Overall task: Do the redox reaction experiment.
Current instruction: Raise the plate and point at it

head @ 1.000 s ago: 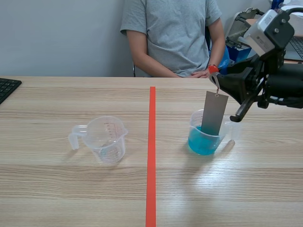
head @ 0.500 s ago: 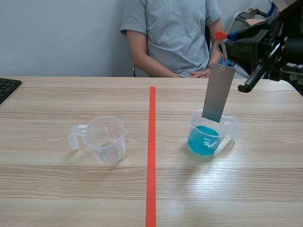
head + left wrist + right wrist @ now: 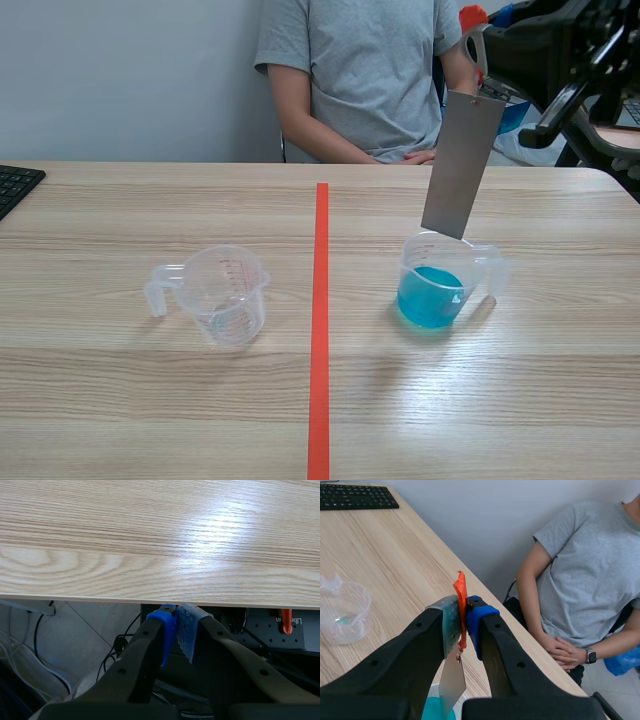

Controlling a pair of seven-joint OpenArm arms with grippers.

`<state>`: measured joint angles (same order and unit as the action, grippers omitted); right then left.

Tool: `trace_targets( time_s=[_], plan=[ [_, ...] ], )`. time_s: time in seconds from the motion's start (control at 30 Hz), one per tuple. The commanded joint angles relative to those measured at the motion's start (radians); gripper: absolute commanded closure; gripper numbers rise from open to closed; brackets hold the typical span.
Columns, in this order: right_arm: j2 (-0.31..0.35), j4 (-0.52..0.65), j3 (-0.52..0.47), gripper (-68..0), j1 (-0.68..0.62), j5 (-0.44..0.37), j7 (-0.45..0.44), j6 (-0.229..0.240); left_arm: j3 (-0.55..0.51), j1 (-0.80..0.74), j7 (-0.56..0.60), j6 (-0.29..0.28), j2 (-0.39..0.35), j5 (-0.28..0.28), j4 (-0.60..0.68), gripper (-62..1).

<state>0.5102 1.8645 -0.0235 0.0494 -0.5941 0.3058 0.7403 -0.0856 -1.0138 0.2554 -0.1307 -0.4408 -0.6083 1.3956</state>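
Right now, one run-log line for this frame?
right hand: shut on orange tag | grey plate: hangs from tag over blue-liquid cup, clear of liquid | left hand: shut, empty | clear cup: upright, untouched

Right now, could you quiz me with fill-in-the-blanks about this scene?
1. The grey plate hangs ___ the cup of blue liquid.
2. The right fingers pinch the plate's ___ tag.
3. The empty cup stands ___ of the red tape line.
4. The left fingers are ___, holding nothing.
Missing: above; orange; left; shut.
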Motion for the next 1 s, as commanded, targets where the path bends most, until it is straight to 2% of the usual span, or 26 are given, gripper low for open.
trace_targets(
  time_s=[0.0,0.53,0.7,0.97],
  plan=[
    [0.016,0.023,-0.019,-1.4,0.014,-0.021,-0.007,0.005,0.004,0.003,0.010,-0.002,-0.003,-0.002,0.011,-4.0],
    [0.016,0.031,-0.024,-1.4,0.014,-0.028,0.007,0.005,0.004,0.000,0.011,-0.013,-0.019,-0.002,0.015,-4.1],
    [0.016,0.031,-0.024,-1.4,0.014,-0.028,0.007,0.005,0.004,0.000,0.023,-0.046,-0.078,-0.002,0.054,-4.1],
    [0.016,0.031,-0.024,-1.3,0.014,-0.027,0.007,0.005,0.004,0.031,0.030,-0.052,-0.220,0.001,0.156,-4.0]
  ],
)
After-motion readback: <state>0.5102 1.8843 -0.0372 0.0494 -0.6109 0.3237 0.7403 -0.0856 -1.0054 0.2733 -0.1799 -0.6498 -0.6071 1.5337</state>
